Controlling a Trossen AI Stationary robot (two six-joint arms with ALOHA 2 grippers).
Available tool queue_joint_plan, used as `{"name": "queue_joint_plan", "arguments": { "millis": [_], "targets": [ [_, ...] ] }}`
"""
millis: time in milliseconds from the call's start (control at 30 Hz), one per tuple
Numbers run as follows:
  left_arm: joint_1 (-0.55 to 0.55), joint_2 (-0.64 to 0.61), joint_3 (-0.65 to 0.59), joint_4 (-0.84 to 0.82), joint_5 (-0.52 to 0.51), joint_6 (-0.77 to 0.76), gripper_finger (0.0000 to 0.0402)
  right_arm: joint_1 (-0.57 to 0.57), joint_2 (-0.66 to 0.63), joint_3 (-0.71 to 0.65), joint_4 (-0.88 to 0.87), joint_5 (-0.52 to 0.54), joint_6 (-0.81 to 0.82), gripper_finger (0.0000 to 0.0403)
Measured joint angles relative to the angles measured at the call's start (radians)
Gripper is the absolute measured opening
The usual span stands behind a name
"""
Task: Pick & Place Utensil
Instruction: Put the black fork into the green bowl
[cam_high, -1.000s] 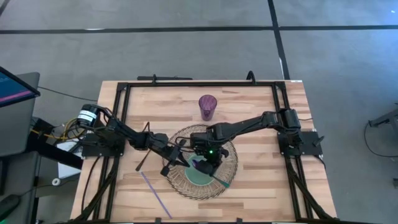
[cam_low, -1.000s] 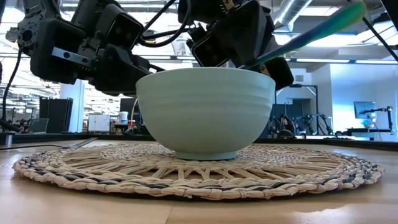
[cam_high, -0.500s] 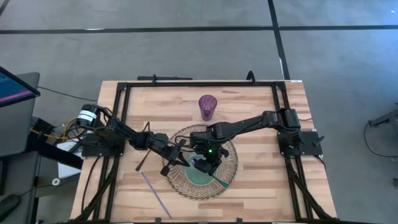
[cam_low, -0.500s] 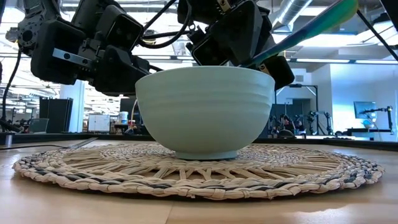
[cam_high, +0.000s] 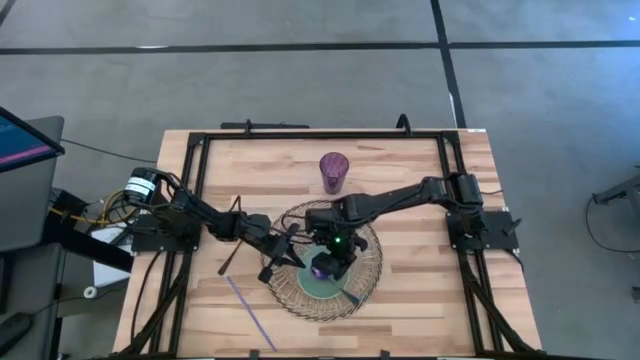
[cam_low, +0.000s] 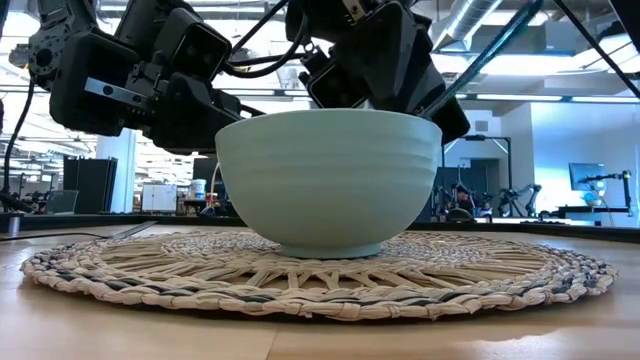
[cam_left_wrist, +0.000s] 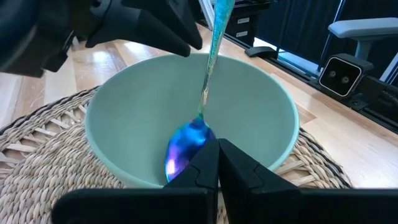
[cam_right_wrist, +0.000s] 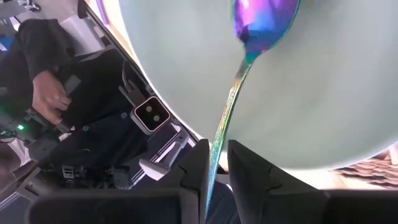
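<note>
A pale green bowl stands on a round woven mat at the table's middle. An iridescent blue-purple spoon has its bowl end down inside the green bowl, and its handle rises steeply. My right gripper hangs over the bowl and has begun to open around the spoon's handle. My left gripper is shut and sits at the bowl's left rim. Its own fingers hide whether it touches the rim. My right gripper has the spoon's handle loosely between its two fingers, about midway along, coming from above with the fingers pointing down into the bowl. The handle's free end sticks up past the gripper. The spoon's bowl end hangs low inside the green bowl.
A purple cup stands on the far side of the mat. A thin purple stick and a dark utensil lie on the wood to the left, near my left arm. A black frame borders the table. A person's hand shows beyond the table.
My right gripper has tipped, so the spoon's handle stands steeper than a second ago. Its free end has swung up and toward the table's left, while the spoon's bowl end stays inside the green bowl. My left gripper has kept still.
</note>
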Motion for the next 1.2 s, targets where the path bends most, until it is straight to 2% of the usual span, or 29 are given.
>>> {"name": "queue_joint_plan", "arguments": {
  "millis": [333, 667, 900, 1000, 1200],
  "targets": [
    [0.0, 0.0, 0.0, 0.0, 0.0, 0.0, 0.0009, -0.02, 0.0, 0.0, 0.003, 0.004, -0.014, 0.0052],
    [0.0, 0.0, 0.0, 0.023, 0.0, 0.0, 0.0009, -0.017, -0.007, 0.04, -0.012, -0.017, -0.141, 0.0052],
    [-0.001, -0.074, -0.002, 0.027, -0.017, 0.0, 0.0006, -0.017, -0.007, 0.131, -0.036, 0.034, -0.255, 0.0052],
    [0.0, -0.127, -0.006, 0.026, -0.03, -0.021, 0.0007, -0.017, -0.008, 0.175, -0.096, 0.064, -0.315, 0.0052],
    [-0.001, -0.236, -0.044, 0.026, -0.037, -0.082, 0.0011, -0.016, -0.008, 0.249, -0.297, 0.189, -0.52, 0.0052]
  ]
}}
